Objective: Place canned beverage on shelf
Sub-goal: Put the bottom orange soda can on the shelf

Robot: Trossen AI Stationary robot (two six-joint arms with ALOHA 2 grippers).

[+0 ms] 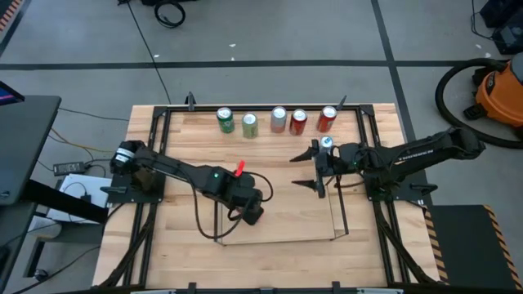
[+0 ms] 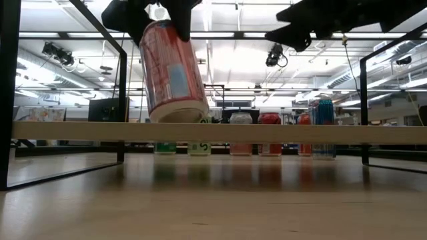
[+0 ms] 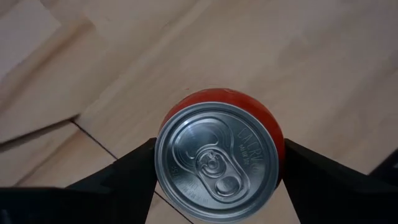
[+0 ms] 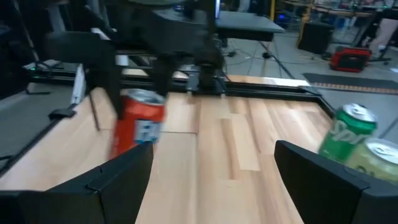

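The left gripper holds a red can tilted above the shelf floor (not yet touching), so lowering and righting it seems next, while the right gripper waits wide open near the can row.

Overhead and table-level views, two wrist close-ups, sharing red can
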